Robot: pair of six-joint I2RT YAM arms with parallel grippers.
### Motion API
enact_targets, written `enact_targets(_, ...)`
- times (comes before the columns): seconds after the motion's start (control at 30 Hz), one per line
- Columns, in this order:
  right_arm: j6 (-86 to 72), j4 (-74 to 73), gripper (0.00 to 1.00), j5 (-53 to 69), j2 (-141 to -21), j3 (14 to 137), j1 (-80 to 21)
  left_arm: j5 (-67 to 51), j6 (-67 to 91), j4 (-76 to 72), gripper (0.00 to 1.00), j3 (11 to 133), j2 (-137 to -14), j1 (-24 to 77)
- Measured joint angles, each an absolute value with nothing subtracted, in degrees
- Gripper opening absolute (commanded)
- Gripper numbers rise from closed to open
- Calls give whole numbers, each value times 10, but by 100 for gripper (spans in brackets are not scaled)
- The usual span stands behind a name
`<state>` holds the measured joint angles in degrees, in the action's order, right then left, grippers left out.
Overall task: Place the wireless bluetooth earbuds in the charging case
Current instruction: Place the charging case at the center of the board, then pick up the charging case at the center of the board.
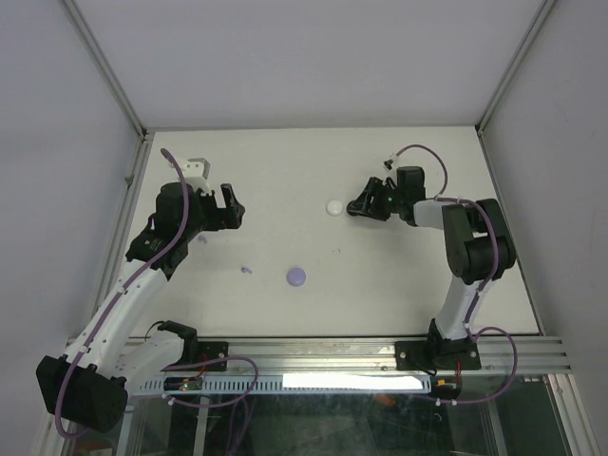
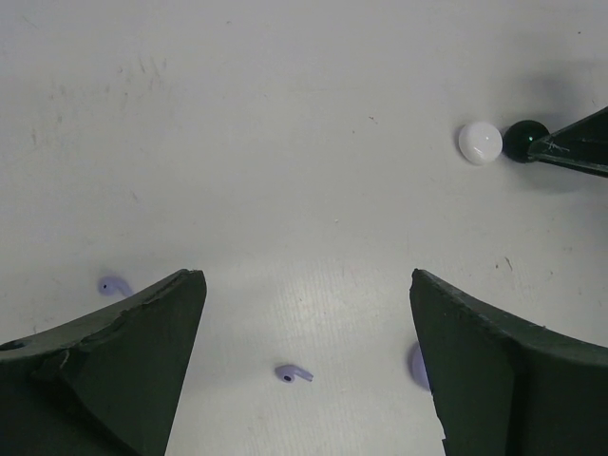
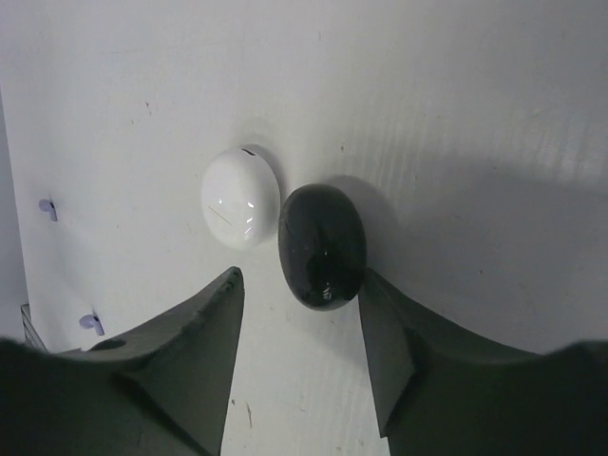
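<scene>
Earbuds lie loose on the white tabletop (image 2: 285, 114). One lavender earbud (image 2: 293, 373) sits below the left end effector (image 2: 306, 275), whose jaws are spread wide. A second lavender earbud (image 2: 114, 285) lies just outside it. We judge them featherlight, hard and slippery, best pinched across the rounded head. The right end effector (image 3: 299, 280) is open and empty, with the black case (image 3: 321, 245) just ahead.

Two lavender earbuds (image 2: 294, 373) (image 2: 114, 285), three cases (image 2: 480, 142) (image 2: 521, 141) (image 2: 416, 366).
</scene>
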<state>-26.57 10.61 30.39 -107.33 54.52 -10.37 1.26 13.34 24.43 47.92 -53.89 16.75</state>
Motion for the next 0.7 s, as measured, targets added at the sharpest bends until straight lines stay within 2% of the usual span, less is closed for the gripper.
enact_targets(0.13, -252, 85, 62, 289, -1056, 543, -103, 9, 134, 244, 92, 478, -540, 164)
enact_targets(0.23, -241, 59, 70, 268, -1032, 531, -103, 5, 135, 244, 92, 478, -543, 164)
enact_targets(0.43, -215, 8, 73, 227, -952, 486, -111, -10, 135, 244, 91, 478, -553, 164)
enact_targets(0.7, -170, -22, 78, 205, -857, 461, -234, -16, 135, 244, 90, 478, -553, 164)
